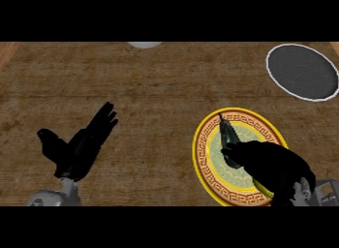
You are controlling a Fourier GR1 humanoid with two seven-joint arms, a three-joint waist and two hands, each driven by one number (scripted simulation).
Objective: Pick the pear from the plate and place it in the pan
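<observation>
Here, in the head view, a brown wooden counter (165, 87) is seen from steeply above. The left hand (78, 145) is shown at the lower left, well apart from everything else, with its fingers straight and held together, pointing up and to the right, and its thumb spread out to the left; nothing is held in it. The plate (205, 160), yellow-rimmed with a patterned orange band and a pale green centre, is placed at the lower right of the counter. The right hand (269, 162) is laid over the plate's middle and right side, one finger stretched up toward the far rim and the rest bent down over the centre. Whether those fingers are closed on anything cannot be told, since the hand covers what lies beneath it. The pear cannot be made out; it is either hidden under the right hand or too dark to be distinguished. The pan (302, 71), dark with a white rim, is set at the upper right, well apart from the plate, and a pale round object (145, 44) is cut off by the top edge.
</observation>
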